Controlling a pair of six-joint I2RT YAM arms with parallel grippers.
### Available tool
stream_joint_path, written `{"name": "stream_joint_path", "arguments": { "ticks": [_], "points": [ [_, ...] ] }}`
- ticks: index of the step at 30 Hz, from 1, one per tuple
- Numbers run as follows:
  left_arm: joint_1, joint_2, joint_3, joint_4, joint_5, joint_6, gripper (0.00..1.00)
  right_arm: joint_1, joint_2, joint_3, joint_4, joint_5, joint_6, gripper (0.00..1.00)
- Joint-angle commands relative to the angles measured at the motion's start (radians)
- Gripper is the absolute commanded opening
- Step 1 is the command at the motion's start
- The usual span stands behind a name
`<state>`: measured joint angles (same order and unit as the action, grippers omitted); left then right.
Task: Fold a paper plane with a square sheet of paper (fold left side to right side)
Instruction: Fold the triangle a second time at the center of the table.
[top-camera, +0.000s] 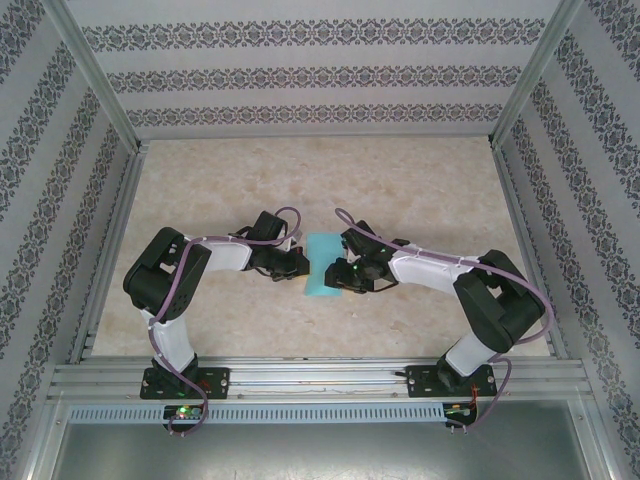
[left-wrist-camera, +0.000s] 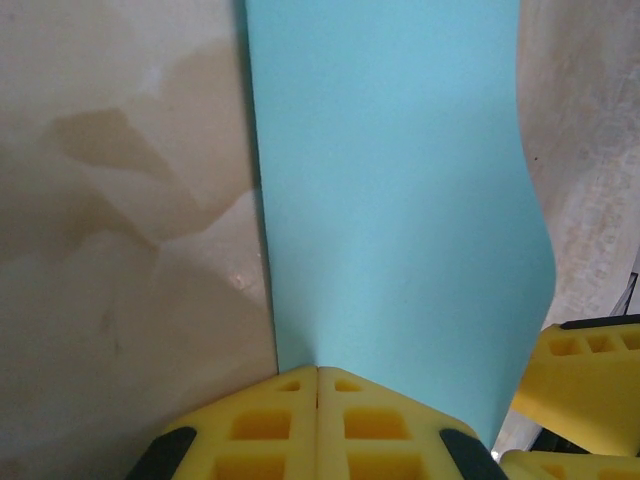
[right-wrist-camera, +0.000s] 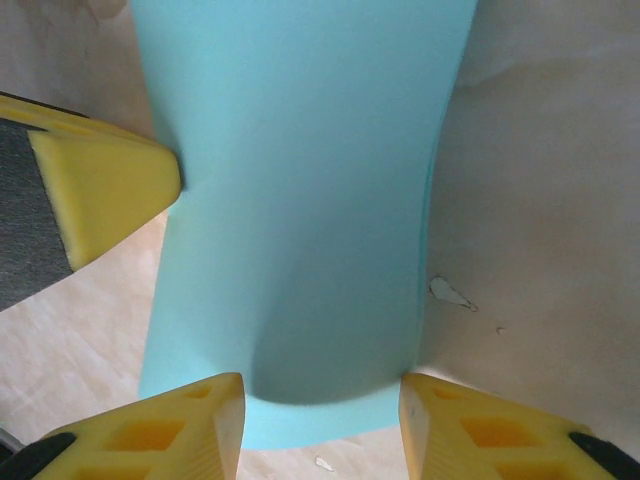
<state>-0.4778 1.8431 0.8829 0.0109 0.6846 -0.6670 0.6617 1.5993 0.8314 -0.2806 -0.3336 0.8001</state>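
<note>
A pale, marbled tabletop (top-camera: 300, 190) is stretching across the enclosure, and a brownish stain (left-wrist-camera: 110, 150) is spreading over part of it. A small white fleck (right-wrist-camera: 450, 293) is sitting on the bare surface. Striped, patterned wallpaper panels (top-camera: 320, 60) are standing around three sides. Aluminium posts (top-camera: 95, 75) are slanting up at the back corners, and a metal rail (top-camera: 320, 378) is running along the near edge.

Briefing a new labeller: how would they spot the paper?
Start at the beige table and look to its middle. The paper lies there between the left gripper and the right gripper. It is the one turquoise thing there, a narrow strip.
</note>
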Motion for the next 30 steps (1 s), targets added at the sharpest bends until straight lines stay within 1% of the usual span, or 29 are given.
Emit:
{"name": "stream_joint_path", "arguments": {
  "ticks": [1,14,24,30],
  "points": [
    [-0.007,0.028,-0.022,-0.068,-0.06,-0.002,0.03,-0.011,-0.024,0.006,0.0,-0.012,-0.016,0.46],
    [-0.008,0.03,-0.022,-0.071,-0.062,-0.003,0.03,-0.015,-0.033,-0.006,0.004,-0.022,-0.018,0.46],
    [-0.007,0.028,-0.023,-0.068,-0.058,-0.003,0.03,-0.046,-0.004,0.008,0.078,-0.059,-0.03,0.47],
    [-0.008,0.025,-0.024,-0.071,-0.06,-0.002,0.03,-0.082,0.02,0.012,0.141,-0.107,-0.047,0.48]
  ]
}}
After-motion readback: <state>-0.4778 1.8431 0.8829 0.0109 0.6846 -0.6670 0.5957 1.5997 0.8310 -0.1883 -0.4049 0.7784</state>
